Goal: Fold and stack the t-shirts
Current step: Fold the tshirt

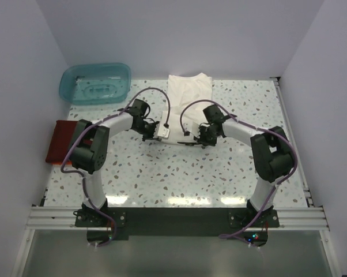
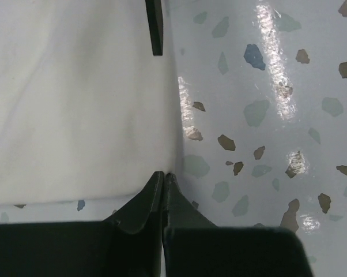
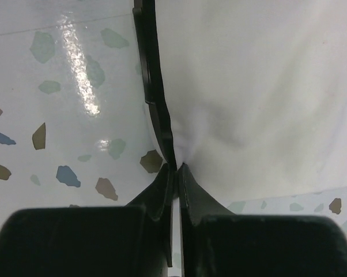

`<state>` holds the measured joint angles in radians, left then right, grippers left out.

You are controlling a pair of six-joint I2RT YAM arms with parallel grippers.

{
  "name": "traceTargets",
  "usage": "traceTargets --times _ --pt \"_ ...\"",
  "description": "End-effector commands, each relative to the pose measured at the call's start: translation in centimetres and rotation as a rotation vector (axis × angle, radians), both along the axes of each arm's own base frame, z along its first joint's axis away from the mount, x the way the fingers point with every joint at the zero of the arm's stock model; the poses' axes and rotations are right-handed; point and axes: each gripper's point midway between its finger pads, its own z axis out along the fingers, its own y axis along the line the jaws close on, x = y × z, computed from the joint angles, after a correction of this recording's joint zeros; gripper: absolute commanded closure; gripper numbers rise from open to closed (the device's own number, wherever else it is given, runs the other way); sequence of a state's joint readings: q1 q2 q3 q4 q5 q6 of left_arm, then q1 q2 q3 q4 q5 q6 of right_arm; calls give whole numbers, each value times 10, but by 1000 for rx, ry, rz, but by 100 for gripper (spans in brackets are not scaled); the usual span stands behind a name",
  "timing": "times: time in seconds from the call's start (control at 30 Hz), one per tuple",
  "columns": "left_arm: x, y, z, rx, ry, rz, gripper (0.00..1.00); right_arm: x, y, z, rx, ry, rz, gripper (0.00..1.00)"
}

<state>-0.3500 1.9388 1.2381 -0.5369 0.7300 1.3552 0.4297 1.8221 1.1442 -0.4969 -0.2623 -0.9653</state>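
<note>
The left pincer (image 2: 163,176) has its two fingers pressed tip to tip with no gap, nipping the corner of the cream-white t-shirt (image 2: 75,104) where the cloth's side edge and near edge meet. The right pincer (image 3: 174,167) is closed just as tightly on the same shirt, and here the cloth bunches into small creases that run into the fingertips (a clear pinch, not mere contact). From each wrist the shirt spreads away smooth and pale, and the speckled table (image 1: 179,179) shows bare beside it.

Seen from above, both arms reach inward so that the two pincers sit near each other around the middle of the table. The cream-white shirt lies as a narrow strip running from the middle of the far edge toward them; its near end is partly hidden under the wrists. The dark red t-shirt (image 1: 59,141) lies folded at the left edge, partly covered by the left arm's elbow. A teal tub (image 1: 95,82) stands at the far left corner, well apart from the cream-white shirt.
</note>
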Motion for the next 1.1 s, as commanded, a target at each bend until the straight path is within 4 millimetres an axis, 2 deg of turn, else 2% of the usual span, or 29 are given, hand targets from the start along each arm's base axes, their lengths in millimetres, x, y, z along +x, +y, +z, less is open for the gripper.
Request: traceTargets --times 0.0,0.03,0.1,0.13,0.27,0.37,0.43,0.5,0.57,0.6,0.63,0.67,0.7,0.73,0.77,0.8,0.83,0.87,0.9,0.93,0.97,1.0,1.07 --pt "22 -9 55 -104 -22 86 100 14 -7 35 60 -32 -41 100" --pt "28 -11 70 -122 -47 95 100 20 -5 52 83 -55 -36 100" --pt "35 -13 84 -142 -52 128 100 28 -9 70 92 -84 -24 100" --pt "39 -15 95 -156 -71 137 100 31 -10 76 99 -92 -20 100" --pt "50 -18 113 -176 -94 181 100 40 -15 96 106 -124 0 100" --pt "44 -22 120 -167 -114 178 100 39 -18 105 114 -120 6 100" --pt "33 -23 124 -151 -119 166 100 30 -20 107 113 -107 19 100" --pt "14 -26 116 -123 -97 142 100 12 -22 110 118 -91 45 100" --pt "-6 -32 124 -124 -108 109 100 -4 -25 110 119 -80 58 100" --pt "-18 -31 120 -111 -95 98 100 -19 -29 101 117 -47 67 100" --pt "-39 -33 118 -104 -87 68 100 -31 -31 109 121 -60 80 100" --pt "-52 -33 116 -94 -80 53 100 -41 -33 107 118 -51 90 100" --pt "-65 -31 112 -80 -63 43 100 -63 -37 99 116 0 99 100" --pt "-90 -30 112 -78 -51 13 100 -76 -39 109 127 -16 113 100" --pt "-104 -29 111 -74 -35 -5 100 -89 -39 111 131 -11 132 100" --pt "-129 -23 101 -51 21 -29 100 -114 -44 105 124 45 142 100" --pt "-150 -26 113 -69 4 -74 100 -128 -45 119 152 3 178 100" --pt "-164 -25 117 -75 12 -94 100 -141 -46 122 158 10 197 100" --pt "-184 -23 117 -89 57 -120 100 -163 -51 121 157 60 207 100" --pt "-199 -24 131 -121 43 -155 100 -177 -51 133 187 37 225 100" --pt "-211 -25 136 -140 64 -173 100 -187 -52 137 197 50 240 100" --pt "-218 -23 140 -143 76 -178 100 -201 -55 143 202 87 240 100" --pt "-221 -23 150 -155 71 -181 100 -210 -54 148 217 120 241 100"
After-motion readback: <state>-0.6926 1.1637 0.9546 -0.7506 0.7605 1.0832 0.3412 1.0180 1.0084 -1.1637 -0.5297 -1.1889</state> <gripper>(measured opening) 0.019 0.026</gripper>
